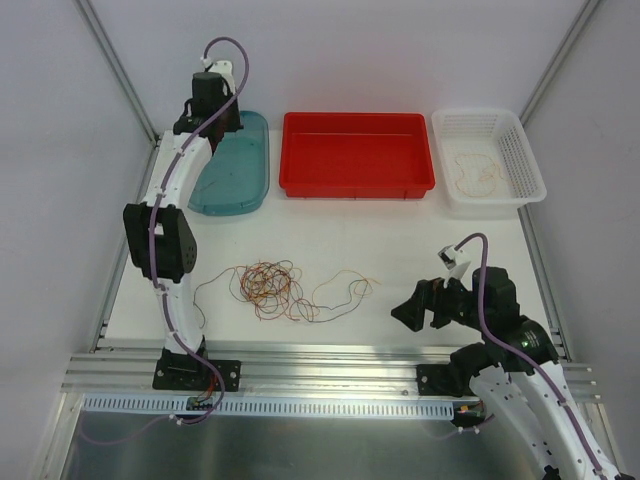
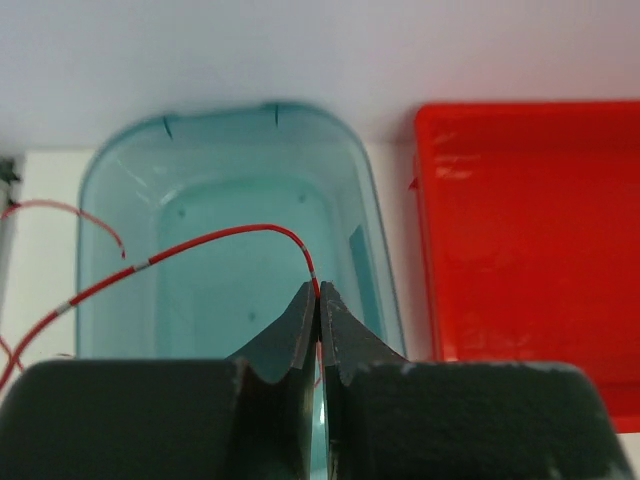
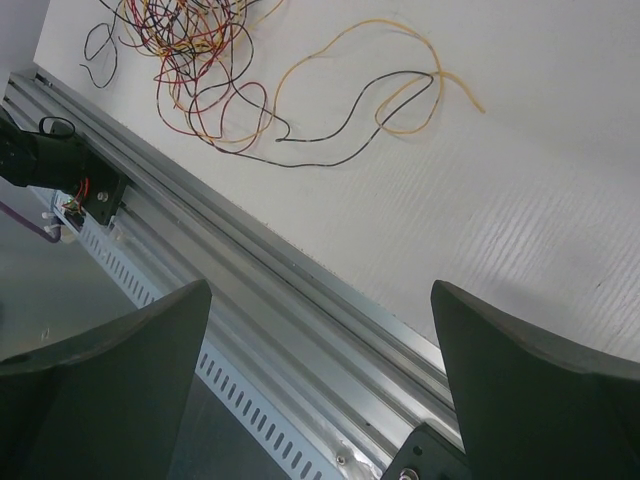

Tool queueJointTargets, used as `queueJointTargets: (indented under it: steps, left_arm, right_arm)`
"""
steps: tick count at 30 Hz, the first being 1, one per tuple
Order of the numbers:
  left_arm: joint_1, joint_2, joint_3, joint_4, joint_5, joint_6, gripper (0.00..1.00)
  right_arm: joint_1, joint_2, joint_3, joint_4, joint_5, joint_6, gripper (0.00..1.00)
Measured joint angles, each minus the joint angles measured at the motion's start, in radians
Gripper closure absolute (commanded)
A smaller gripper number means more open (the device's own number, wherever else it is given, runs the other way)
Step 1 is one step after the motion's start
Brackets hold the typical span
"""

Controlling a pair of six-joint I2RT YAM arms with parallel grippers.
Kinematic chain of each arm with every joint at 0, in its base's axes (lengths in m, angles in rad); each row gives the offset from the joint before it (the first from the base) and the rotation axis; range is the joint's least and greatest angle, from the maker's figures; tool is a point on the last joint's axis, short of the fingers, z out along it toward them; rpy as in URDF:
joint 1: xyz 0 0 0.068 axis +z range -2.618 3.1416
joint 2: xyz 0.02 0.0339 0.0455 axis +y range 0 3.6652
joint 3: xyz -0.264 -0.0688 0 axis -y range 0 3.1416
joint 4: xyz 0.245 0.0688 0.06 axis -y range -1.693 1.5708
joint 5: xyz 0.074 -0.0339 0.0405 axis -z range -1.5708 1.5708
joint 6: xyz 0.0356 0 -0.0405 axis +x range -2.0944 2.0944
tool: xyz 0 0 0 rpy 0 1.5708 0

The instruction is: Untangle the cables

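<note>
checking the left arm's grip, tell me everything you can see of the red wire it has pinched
The red wire is very thin and flexible, red-coated with a few short whitish bands. It is pinched between the shut fingertips of the left gripper; from there it arcs up and left, then slopes down out of the left wrist view. It shows against the teal tub, apparently touching nothing else.

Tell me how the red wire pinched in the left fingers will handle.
Probably floppy but slightly springy: the red wire arcs sideways from the left fingers instead of dropping straight. Likely very light, being hair-thin. It could slip, since it is pinched only at the fingertips.
</note>
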Motion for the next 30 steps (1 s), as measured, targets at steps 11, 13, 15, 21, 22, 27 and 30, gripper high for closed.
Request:
queueJointTargets:
  steps: [11,13,15,21,22,27,30]
  left_arm:
    - [0.055,0.155,-0.11,-0.051,0.104,-0.085,0.45]
    - [0.057,0.117,-0.14,-0.051,0.127,-0.109,0.33]
    - [0.057,0.045,-0.189,-0.055,0.15,-0.136,0.23]
    - [0.048,-0.325,-0.414,-0.034,0.227,-0.275,0.01]
    - [0.041,-0.4,-0.467,-0.023,0.235,-0.301,0.01]
    - [-0.087,-0.719,-0.735,-0.013,0.256,-0.377,0.01]
    - [-0.201,-0.846,-0.906,-0.041,0.249,-0.412,0.01]
  right_arm:
    - [0.0,0.031,0.0,-0.004,-0.008,0.0,0.03]
    - [0.0,0.04,0.0,-0.004,-0.008,0.0,0.03]
    - [0.002,0.053,0.0,-0.002,-0.011,-0.001,0.03]
    - [0.048,0.144,0.007,0.019,-0.014,-0.001,0.03]
    - [0.064,0.164,0.011,0.026,-0.008,0.002,0.03]
    - [0.158,0.282,0.037,0.087,0.063,0.027,0.01]
    - [0.212,0.357,0.06,0.129,0.114,0.035,0.01]
